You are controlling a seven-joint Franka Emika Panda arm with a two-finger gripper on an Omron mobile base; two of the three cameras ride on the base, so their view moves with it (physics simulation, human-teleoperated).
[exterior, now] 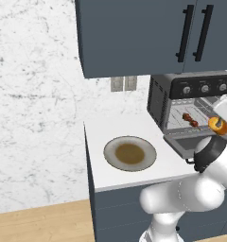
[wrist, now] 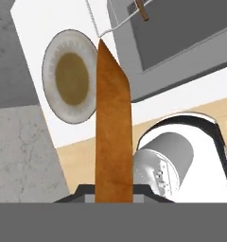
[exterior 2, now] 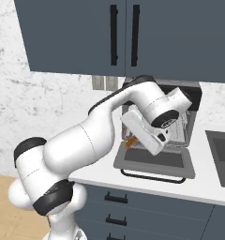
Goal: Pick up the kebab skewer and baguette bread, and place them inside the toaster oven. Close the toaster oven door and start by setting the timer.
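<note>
My gripper is shut on the baguette bread, an orange-golden loaf held in the air just in front of the toaster oven. The hand view looks along the loaf, which rises from between my fingers. The toaster oven door lies dropped open, flat over the counter. The kebab skewer rests on the wire rack inside the oven, and its end shows in the hand view. From the right base view my arm covers much of the oven; a bit of bread peeks out above the open door.
A grey plate with a brown centre sits on the white counter left of the oven. Dark cabinets hang above. A sink lies to the right of the oven. The counter's left end drops to a wood floor.
</note>
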